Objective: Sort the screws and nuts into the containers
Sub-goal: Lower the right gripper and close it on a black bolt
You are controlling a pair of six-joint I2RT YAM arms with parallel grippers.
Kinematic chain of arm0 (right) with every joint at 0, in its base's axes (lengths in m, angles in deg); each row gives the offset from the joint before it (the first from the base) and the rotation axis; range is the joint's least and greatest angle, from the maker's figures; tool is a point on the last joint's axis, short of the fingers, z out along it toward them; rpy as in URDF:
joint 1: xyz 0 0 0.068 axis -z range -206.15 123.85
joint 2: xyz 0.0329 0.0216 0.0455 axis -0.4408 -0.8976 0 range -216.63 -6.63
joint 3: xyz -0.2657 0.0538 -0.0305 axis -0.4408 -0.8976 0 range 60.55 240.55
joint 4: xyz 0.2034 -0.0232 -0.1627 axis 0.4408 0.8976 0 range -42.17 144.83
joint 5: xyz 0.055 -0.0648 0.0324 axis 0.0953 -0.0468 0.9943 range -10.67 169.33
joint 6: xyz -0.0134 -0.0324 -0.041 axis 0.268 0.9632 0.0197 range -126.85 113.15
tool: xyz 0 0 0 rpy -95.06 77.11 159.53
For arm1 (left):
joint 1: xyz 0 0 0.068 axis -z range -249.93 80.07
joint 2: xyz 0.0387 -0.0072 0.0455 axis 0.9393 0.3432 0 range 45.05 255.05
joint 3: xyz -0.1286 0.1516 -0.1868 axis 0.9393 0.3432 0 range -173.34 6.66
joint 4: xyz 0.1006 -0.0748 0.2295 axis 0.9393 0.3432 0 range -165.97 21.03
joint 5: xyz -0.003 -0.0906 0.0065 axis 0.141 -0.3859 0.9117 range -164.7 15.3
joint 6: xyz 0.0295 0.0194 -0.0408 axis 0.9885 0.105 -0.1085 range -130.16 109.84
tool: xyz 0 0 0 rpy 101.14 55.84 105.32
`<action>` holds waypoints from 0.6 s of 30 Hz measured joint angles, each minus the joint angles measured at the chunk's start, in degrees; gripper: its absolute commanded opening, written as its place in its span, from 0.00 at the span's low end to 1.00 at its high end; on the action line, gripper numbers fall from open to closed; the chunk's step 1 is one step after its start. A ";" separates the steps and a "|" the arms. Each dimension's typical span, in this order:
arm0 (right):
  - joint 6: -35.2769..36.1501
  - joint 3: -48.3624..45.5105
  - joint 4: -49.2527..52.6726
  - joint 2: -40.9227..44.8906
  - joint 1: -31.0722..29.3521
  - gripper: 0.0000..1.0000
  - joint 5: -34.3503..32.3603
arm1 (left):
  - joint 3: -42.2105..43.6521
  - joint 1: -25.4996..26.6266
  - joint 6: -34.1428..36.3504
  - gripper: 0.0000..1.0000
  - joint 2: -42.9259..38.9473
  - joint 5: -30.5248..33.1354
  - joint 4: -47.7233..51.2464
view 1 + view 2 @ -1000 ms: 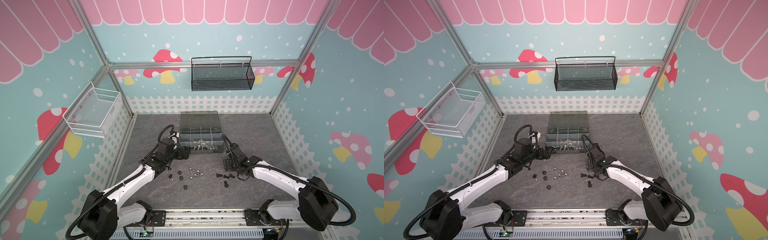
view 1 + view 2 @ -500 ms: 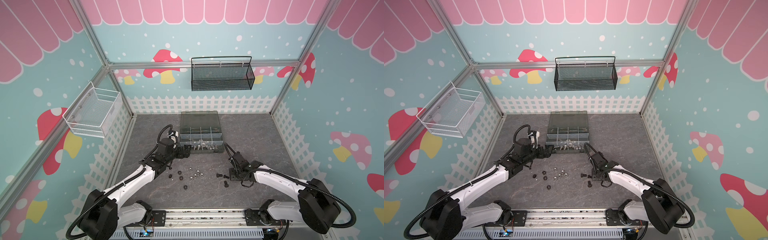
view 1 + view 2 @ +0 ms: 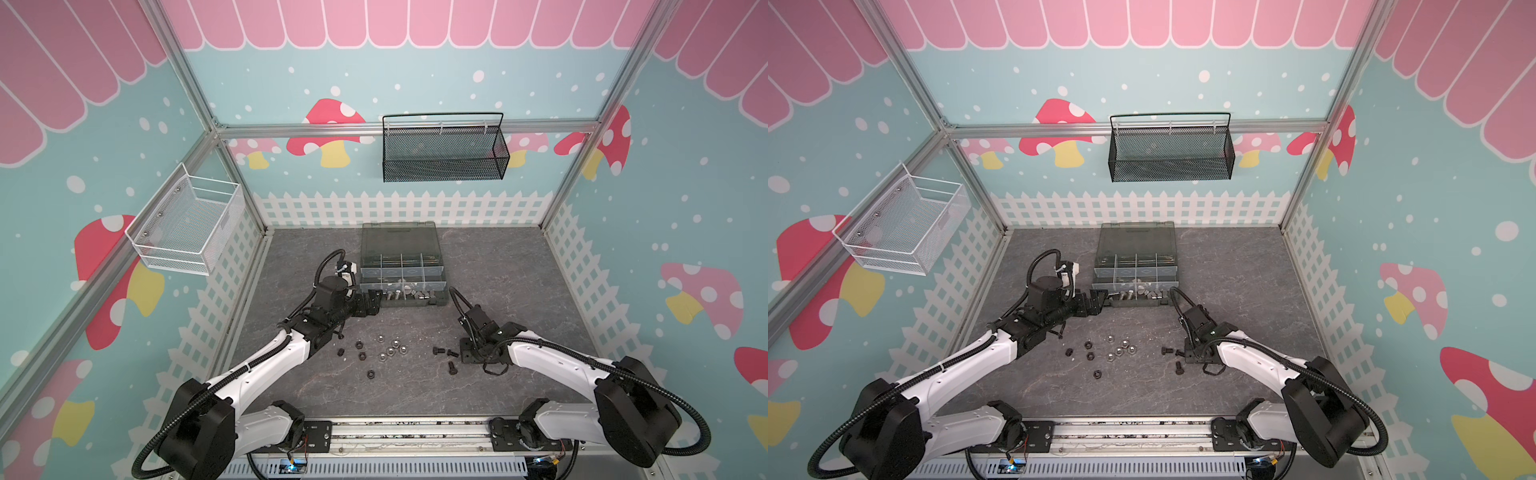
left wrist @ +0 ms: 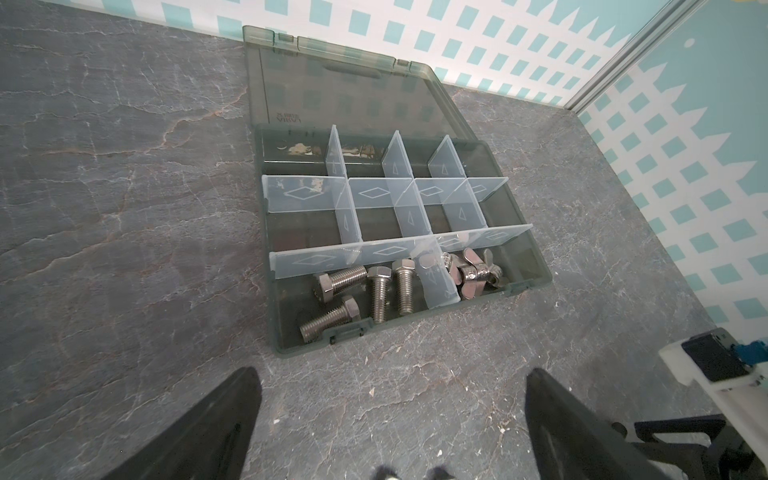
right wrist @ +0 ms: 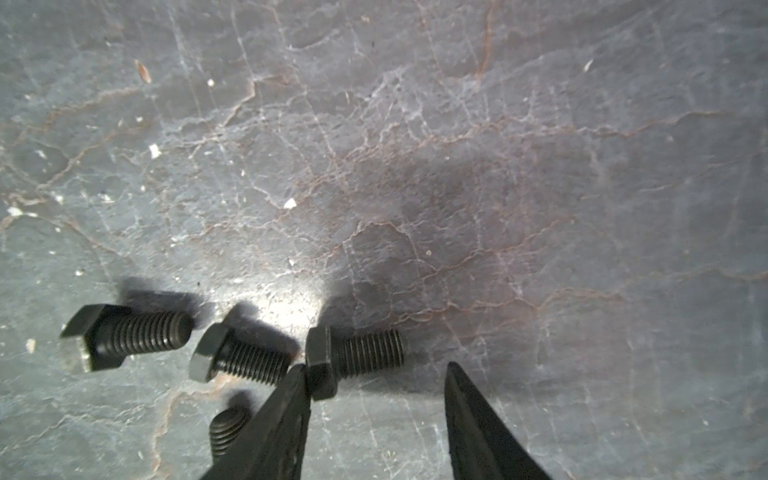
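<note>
While we pick: right tool (image 5: pixel 375 366) apart, touching screw (image 5: pixel 357 353).
Left tool (image 4: pixel 392 370): apart.
Next: clamp, carry to box (image 3: pixel 399 241), 11 o'clock.

Left arm (image 3: pixel 266 368) and right arm (image 3: pixel 552 365) are both wearing white link shells between black joint housings. Small dark fastener dots (image 3: pixel 249 372) are peppering the white covers. Shoulder housings (image 3: pixel 631 419) are showing as big black rounded drums, each one trailing black corrugated conduit (image 3: pixel 706 434) in a loop. Wrist sections (image 3: pixel 332 291) are running all black, thinner black cable arching off each. Left wrist is carrying a white connector block (image 3: pixel 348 269). Both sets of jaws are reading as matte black tapered wedges in the wrist views.
</note>
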 measured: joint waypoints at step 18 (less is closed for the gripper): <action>-0.85 0.42 6.47 2.40 0.31 0.53 1.55 | 0.00 0.00 0.04 1.00 -0.17 0.50 0.04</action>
